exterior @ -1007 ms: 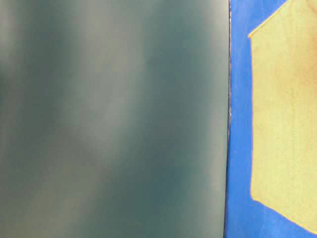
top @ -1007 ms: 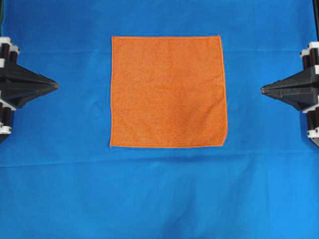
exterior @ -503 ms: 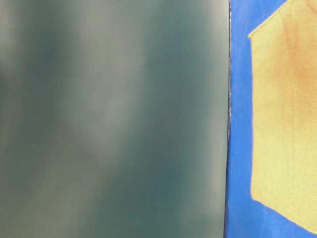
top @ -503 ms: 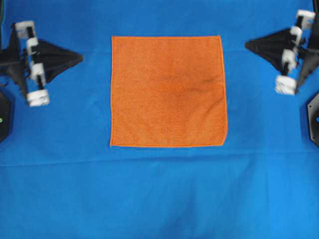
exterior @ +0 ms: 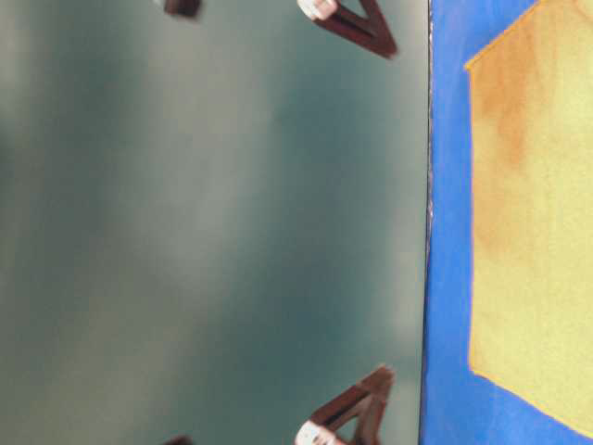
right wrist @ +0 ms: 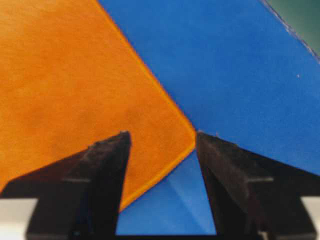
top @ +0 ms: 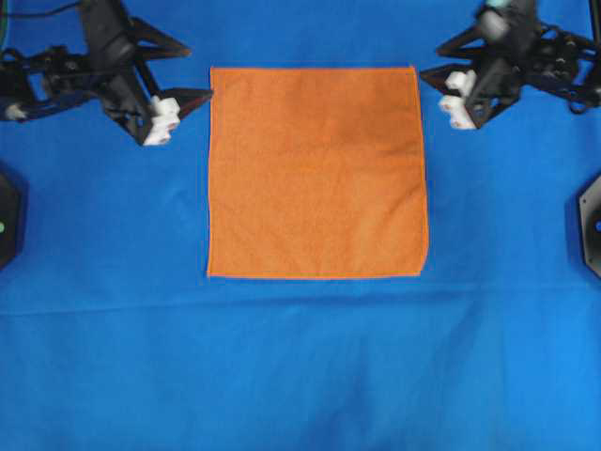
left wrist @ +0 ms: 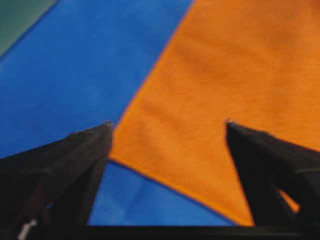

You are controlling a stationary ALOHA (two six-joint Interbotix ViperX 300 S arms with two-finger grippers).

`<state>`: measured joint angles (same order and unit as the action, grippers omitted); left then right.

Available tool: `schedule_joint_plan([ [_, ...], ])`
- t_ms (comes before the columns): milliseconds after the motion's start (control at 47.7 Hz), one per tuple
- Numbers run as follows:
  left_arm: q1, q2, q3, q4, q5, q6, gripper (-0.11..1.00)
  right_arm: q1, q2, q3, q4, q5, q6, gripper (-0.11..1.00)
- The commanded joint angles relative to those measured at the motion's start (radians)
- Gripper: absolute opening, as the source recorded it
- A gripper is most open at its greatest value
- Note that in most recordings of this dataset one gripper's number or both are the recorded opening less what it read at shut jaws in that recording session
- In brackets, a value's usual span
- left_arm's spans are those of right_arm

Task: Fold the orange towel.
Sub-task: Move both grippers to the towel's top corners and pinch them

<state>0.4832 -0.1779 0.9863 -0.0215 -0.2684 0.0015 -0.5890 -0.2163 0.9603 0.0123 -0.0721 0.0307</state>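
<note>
The orange towel (top: 317, 173) lies flat and square on the blue sheet (top: 300, 366); the table-level view shows it (exterior: 528, 213) at the right. My left gripper (top: 199, 69) is open at the towel's far left corner, with that corner (left wrist: 150, 150) between its fingers (left wrist: 85, 150) in the left wrist view. My right gripper (top: 429, 60) is open at the far right corner, which (right wrist: 165, 125) sits between its fingers (right wrist: 225, 160) in the right wrist view. Neither holds anything. In the table-level view the fingertips (exterior: 366, 28) hover slightly off the sheet.
The blue sheet covers the whole table, with faint creases toward the near side. Black arm bases sit at the left edge (top: 6, 221) and right edge (top: 592, 225). A dark green backdrop (exterior: 213, 232) fills most of the table-level view.
Both grippers were shut at the table's sides. They have swung toward the far side and inward to the towel's far corners, and both have opened. The towel has not moved.
</note>
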Motion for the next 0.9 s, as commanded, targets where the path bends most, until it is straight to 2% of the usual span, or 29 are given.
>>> schedule_joint_plan([
  [0,0.018,0.054,-0.038,-0.002,-0.04,0.003,0.9,-0.014,0.064,-0.048,-0.011,-0.017,-0.002,0.55],
  [294,0.101,0.259,-0.089,-0.002,-0.127,0.003,0.9,-0.048,0.255,-0.091,-0.018,-0.086,-0.005,0.56],
  [482,0.107,0.365,-0.138,-0.002,-0.126,0.003,0.9,-0.063,0.291,-0.081,-0.018,-0.126,-0.005,0.55],
  [608,0.106,0.4,-0.155,-0.002,-0.118,0.006,0.85,-0.071,0.293,-0.075,-0.017,-0.16,-0.005,0.52],
  [692,0.107,0.402,-0.155,-0.002,-0.115,0.006,0.74,-0.071,0.291,-0.069,-0.017,-0.167,-0.005,0.42],
  [755,0.104,0.402,-0.152,-0.002,-0.115,0.006,0.57,-0.071,0.291,-0.064,-0.017,-0.166,-0.005,0.27],
  [818,0.101,0.402,-0.15,-0.002,-0.115,0.011,0.39,-0.071,0.291,-0.057,-0.017,-0.164,-0.005,0.06],
  [860,0.097,0.4,-0.149,-0.002,-0.114,0.014,0.27,-0.069,0.291,-0.054,-0.015,-0.164,-0.003,-0.01],
  [881,0.094,0.4,-0.149,-0.002,-0.114,0.015,0.23,-0.071,0.291,-0.052,-0.015,-0.164,-0.002,-0.01],
])
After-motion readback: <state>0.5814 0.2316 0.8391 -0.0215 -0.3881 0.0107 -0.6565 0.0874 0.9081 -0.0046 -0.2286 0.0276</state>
